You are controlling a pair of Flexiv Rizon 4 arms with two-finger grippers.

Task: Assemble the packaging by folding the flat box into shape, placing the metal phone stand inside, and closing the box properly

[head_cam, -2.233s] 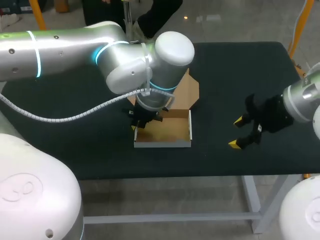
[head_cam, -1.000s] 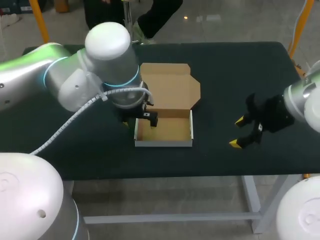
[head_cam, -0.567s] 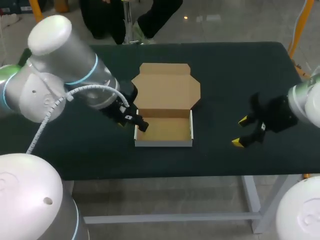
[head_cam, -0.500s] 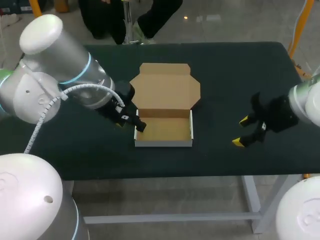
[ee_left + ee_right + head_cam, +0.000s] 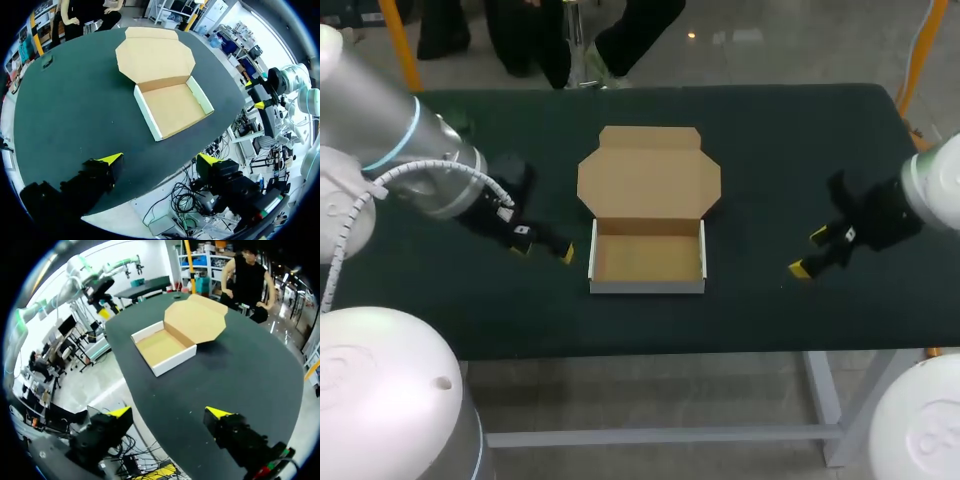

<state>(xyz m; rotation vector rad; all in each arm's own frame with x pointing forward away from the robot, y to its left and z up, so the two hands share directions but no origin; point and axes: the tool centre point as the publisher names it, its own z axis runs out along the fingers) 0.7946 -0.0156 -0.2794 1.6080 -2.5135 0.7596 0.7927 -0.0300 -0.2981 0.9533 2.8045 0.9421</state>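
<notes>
The cardboard box (image 5: 647, 258) stands folded into a shallow tray in the middle of the table, its brown lid (image 5: 650, 170) lying open and flat behind it. The tray holds nothing, and I see no metal phone stand. My left gripper (image 5: 545, 251) hovers just left of the tray's front left corner, open and holding nothing. In the left wrist view the box (image 5: 172, 107) lies well ahead of that gripper (image 5: 159, 160). My right gripper (image 5: 809, 253) hangs open to the right of the box, apart from it. The right wrist view has the box (image 5: 162, 347) far ahead of its gripper (image 5: 169, 413).
The table (image 5: 770, 130) is covered in dark cloth. Its front edge runs just in front of the box. A small dark object (image 5: 46, 61), too small to identify, lies near the far left corner.
My left arm has pulled back from the box's left side towards the left, uncovering the lid. My right gripper has drifted slightly to the right. The box has stayed in place.
</notes>
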